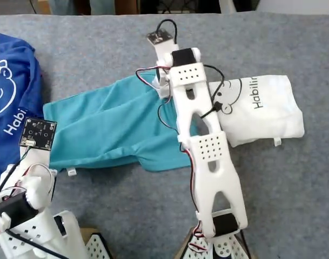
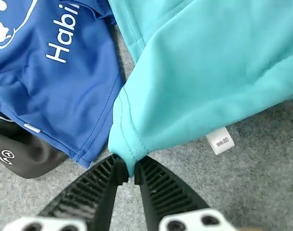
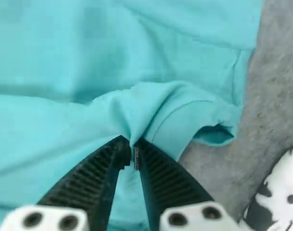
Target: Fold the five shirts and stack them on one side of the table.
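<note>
Creased teal shirt [image 1: 99,129] (white tag [image 2: 218,140] at hem), corner clamped between left fingers [image 2: 103,187], perhaps a sleeve fold likewise between right fingers [image 3: 95,180].

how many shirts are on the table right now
3. A blue shirt at the high view's left edge, a teal shirt spread in the middle, and a folded white shirt on the right. Others may be hidden.

Left gripper [image 2: 131,174] and right gripper [image 3: 133,151] hold fingers pinched together.
</note>
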You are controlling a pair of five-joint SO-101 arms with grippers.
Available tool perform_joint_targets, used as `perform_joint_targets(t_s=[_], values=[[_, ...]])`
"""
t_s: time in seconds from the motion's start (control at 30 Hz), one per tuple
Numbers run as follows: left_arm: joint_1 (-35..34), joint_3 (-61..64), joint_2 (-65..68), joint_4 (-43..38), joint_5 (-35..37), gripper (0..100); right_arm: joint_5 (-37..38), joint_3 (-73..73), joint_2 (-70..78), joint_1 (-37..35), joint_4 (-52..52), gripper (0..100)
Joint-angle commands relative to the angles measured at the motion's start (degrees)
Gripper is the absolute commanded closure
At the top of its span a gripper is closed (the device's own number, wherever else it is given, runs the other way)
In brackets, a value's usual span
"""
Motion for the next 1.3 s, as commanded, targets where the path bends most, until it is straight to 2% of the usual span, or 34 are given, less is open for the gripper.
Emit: perform_joint_targets(t_s=[0.0, 0.17, 0.27, 0.4, 0.67, 0.77, 1.07, 1.27], values=[[0.04, -0.75, -0.26, -0.35, -0.44, 97, 1.14, -8.57, 1.80, 1.49, -1.49, 94.6], [0.04, -0.75, -0.26, -0.35, -0.35, 97, 0.97, -17.71, 5.05, 1.32, 1.93, 72.0], [0.04, -0.75, -0.26, -0.35, -0.35, 97, 1.49, -16.66, 3.21, 1.41, 3.96, 66.1], [0.04, -0.75, -0.26, -0.35, -0.35, 97, -0.79, -16.57, -0.84, 3.34, 3.96, 70.2], [0.04, -0.75, -0.26, -0.35, -0.35, 97, -4.92, -12.88, -13.32, 6.07, 4.31, 85.8], [0.04, -0.75, -0.26, -0.35, -0.26, 97, -4.92, -1.01, -21.76, 6.24, 4.31, 83.7], [0.04, -0.75, -0.26, -0.35, -0.26, 97, -4.92, 55.16, -54.55, 5.89, 3.78, 81.7], [0.04, -0.75, -0.26, -0.35, -0.26, 97, -5.01, 81.98, -66.51, 5.89, -3.52, 81.5]])
